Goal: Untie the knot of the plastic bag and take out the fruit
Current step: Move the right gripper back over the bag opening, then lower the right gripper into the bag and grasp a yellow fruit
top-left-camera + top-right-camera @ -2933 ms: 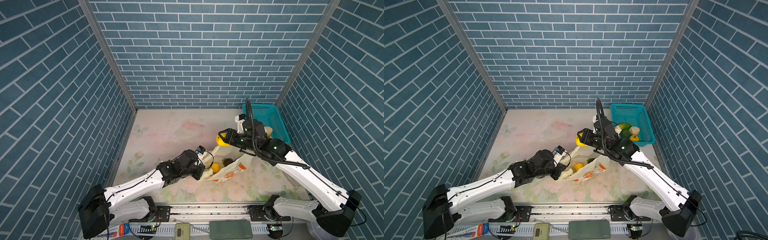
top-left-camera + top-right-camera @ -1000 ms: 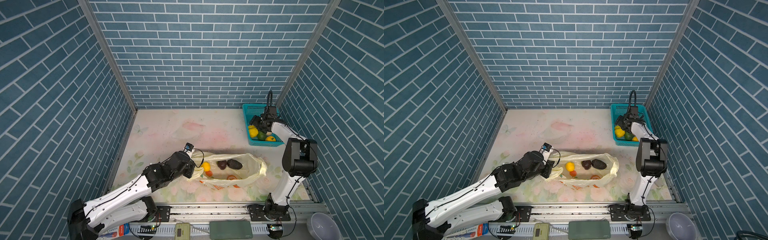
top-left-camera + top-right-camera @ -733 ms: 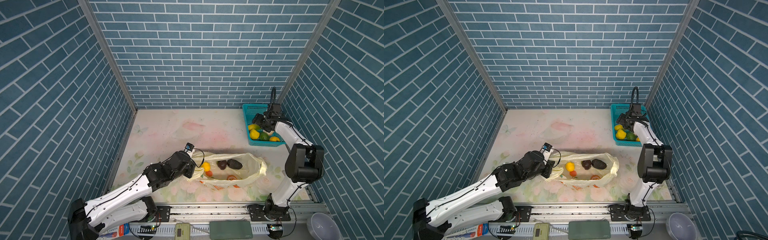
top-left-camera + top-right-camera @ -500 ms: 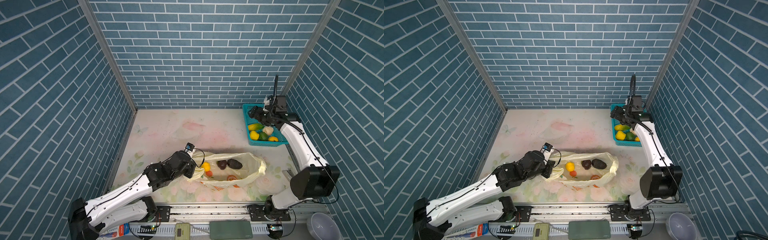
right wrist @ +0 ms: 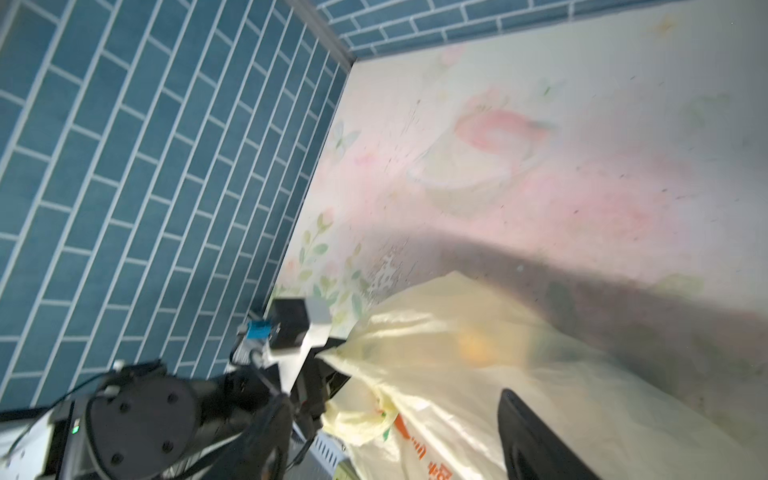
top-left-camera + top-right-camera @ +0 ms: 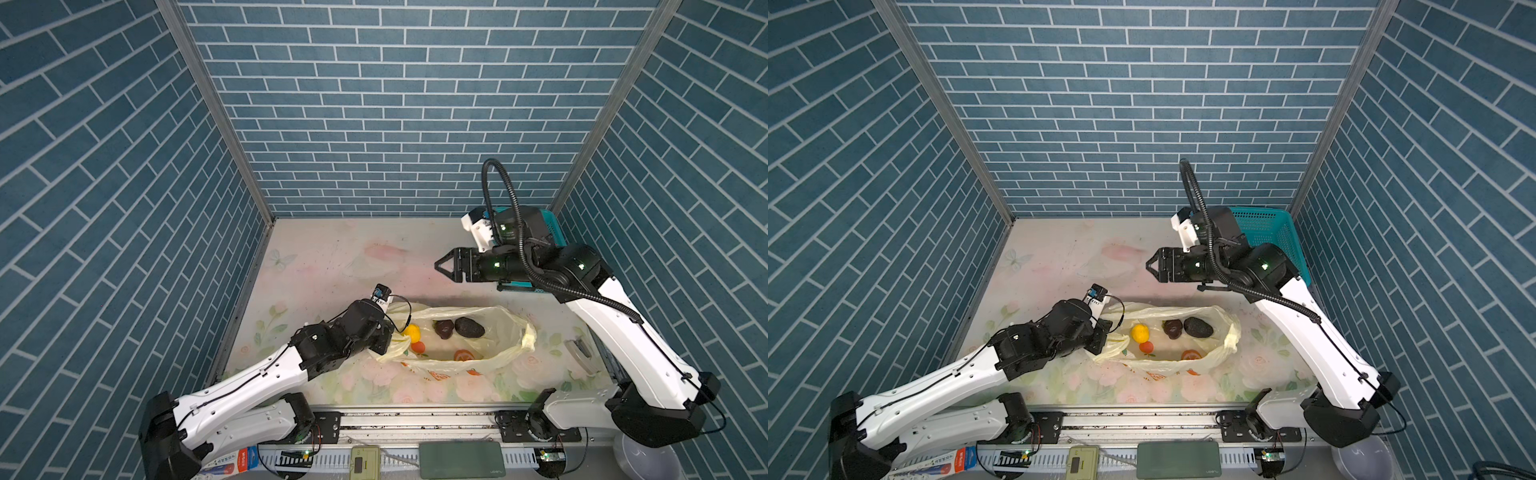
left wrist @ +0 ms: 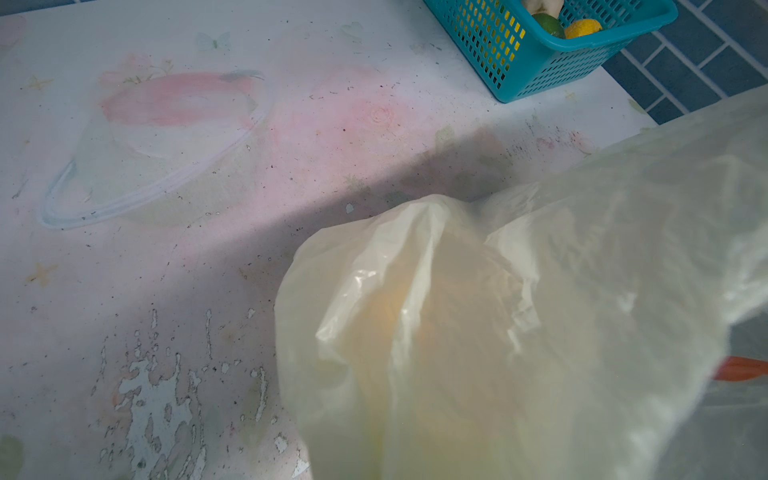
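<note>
The pale yellow plastic bag (image 6: 513,332) (image 6: 1227,332) lies on the table with its mouth wide open; no knot shows in any view. Inside lie fruit: a yellow lemon (image 6: 412,331) (image 6: 1139,332) and two dark brown-black pieces (image 6: 469,327) (image 6: 1198,327). My left gripper (image 6: 388,332) (image 6: 1100,334) is shut on the bag's left rim; in the left wrist view the bag (image 7: 498,332) hides its jaws. My right gripper (image 6: 440,264) (image 6: 1151,264) hangs open and empty above the table, behind the bag. One of its dark fingers (image 5: 532,440) shows over the bag (image 5: 457,374).
A teal perforated basket (image 6: 1266,232) (image 7: 540,62) stands at the back right, partly hidden by the right arm, and holds a green piece (image 7: 548,25) and a yellow one (image 7: 584,27). Brick walls close three sides. A worn floral mat (image 6: 332,266) covers the table.
The right arm has swung from the basket out to the left over the table, its gripper empty and wider open. The left gripper and bag have stayed put.
</note>
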`<state>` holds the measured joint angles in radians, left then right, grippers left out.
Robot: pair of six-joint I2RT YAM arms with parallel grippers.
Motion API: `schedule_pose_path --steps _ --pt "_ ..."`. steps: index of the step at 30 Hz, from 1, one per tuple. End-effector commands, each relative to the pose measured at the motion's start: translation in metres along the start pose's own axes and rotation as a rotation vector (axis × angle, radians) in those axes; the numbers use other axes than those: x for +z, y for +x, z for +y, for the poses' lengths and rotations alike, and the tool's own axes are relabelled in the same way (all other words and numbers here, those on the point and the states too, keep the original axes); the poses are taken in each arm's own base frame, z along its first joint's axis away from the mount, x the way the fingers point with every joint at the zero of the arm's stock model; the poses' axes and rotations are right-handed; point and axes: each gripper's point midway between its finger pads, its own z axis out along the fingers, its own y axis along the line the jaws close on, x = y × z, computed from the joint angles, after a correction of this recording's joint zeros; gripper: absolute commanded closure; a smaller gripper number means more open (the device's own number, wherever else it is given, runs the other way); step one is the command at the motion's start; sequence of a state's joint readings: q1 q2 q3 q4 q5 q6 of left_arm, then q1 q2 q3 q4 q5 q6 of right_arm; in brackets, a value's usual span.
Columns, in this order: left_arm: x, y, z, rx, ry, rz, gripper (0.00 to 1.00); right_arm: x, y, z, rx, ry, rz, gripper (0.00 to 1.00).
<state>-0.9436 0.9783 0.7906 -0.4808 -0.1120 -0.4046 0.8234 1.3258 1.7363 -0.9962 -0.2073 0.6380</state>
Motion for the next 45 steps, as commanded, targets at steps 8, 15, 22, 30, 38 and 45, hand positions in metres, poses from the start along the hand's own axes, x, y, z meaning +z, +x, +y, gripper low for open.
schedule_pose_path --steps 8,15,22,30,38,45 --pt "-0.005 -0.004 0.007 -0.012 -0.035 0.005 1.0 0.02 0.081 0.016 -0.016 0.049 0.177 0.26" --pt "-0.007 -0.003 0.009 -0.019 -0.04 0.008 1.0 0.043 0.129 -0.011 0.002 0.109 0.232 0.27" --pt "-0.005 -0.002 0.009 -0.028 -0.038 0.008 1.0 0.067 0.164 -0.067 0.01 0.265 0.234 0.28" --pt "0.003 0.008 0.012 -0.049 -0.039 0.011 1.0 0.106 0.157 -0.163 -0.015 0.47 0.036 0.27" --pt "0.012 0.022 0.004 -0.022 -0.007 0.066 1.0 0.138 0.073 -0.214 -0.157 0.543 -0.124 0.24" --pt "0.03 0.027 -0.014 -0.019 0.042 0.1 1.0 0.161 0.06 -0.21 -0.18 0.466 -0.074 0.25"
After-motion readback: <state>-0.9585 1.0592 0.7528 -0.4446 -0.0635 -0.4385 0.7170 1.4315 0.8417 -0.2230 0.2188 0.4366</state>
